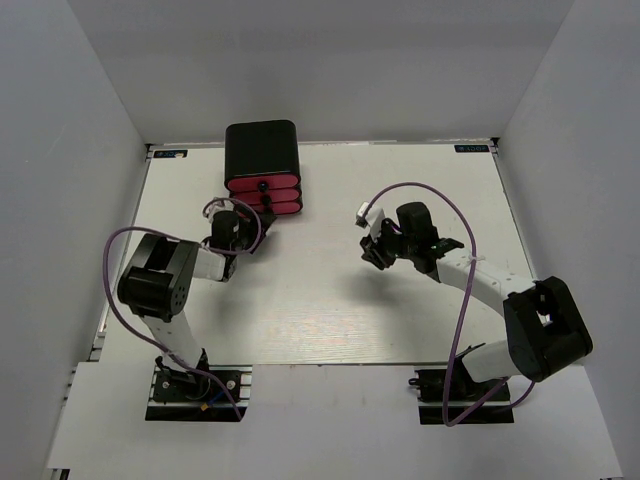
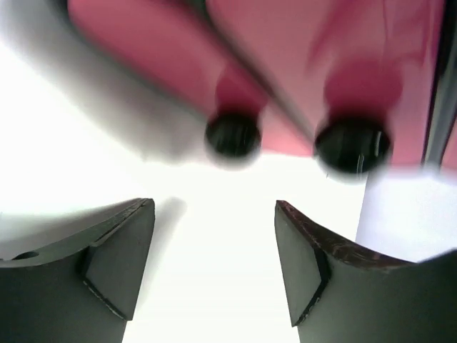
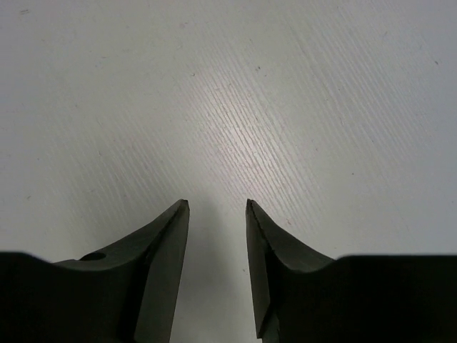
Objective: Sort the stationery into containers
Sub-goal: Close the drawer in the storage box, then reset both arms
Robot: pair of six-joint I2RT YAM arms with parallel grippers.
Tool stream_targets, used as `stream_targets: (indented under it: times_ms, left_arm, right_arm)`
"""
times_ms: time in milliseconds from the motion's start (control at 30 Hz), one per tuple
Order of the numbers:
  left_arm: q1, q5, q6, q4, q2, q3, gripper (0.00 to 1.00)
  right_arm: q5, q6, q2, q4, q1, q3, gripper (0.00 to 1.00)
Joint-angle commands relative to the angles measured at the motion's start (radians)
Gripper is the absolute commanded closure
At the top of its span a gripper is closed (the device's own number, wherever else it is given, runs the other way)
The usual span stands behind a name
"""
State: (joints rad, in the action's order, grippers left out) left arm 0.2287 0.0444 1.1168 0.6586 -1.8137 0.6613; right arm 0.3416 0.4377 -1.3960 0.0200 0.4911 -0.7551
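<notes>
The black rounded box (image 1: 261,149) with three pink-fronted drawers (image 1: 263,196) stands at the back left of the table. My left gripper (image 1: 262,214) is right in front of the drawer fronts. In the left wrist view it (image 2: 214,207) is open and empty, and two blurred black knobs (image 2: 232,137) (image 2: 352,145) on the pink fronts (image 2: 285,50) sit just beyond its fingertips. My right gripper (image 1: 372,258) hovers over the middle of the table; in the right wrist view it (image 3: 218,204) is open and empty above bare white table. No pens, markers or eraser show in any view.
The white table (image 1: 330,310) is walled by grey panels on the left, back and right. Purple cables (image 1: 420,188) loop off both arms. The arm bases (image 1: 195,390) sit at the near edge.
</notes>
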Motion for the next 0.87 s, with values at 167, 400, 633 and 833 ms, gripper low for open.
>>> stream_targets:
  times_ms: [167, 400, 633, 833]
  left_arm:
    - [0.012, 0.097, -0.141, -0.06, 0.333, -0.258, 0.15]
    - [0.023, -0.004, -0.297, -0.502, 0.752, -0.322, 0.0]
    - [0.023, -0.15, -0.36, -0.875, 1.198, -0.322, 0.0]
    - [0.023, -0.193, -0.361, -1.045, 1.433, -0.322, 0.0]
  right_arm:
    - [0.037, 0.019, 0.005, -0.011, -0.009, -0.001, 0.44]
    - [0.017, -0.071, 0.011, 0.009, -0.014, -0.023, 0.1]
    - [-0.079, -0.241, 0.023, 0.044, -0.013, -0.082, 0.1]
    - [-0.078, -0.295, 0.043, 0.058, -0.014, -0.095, 0.1]
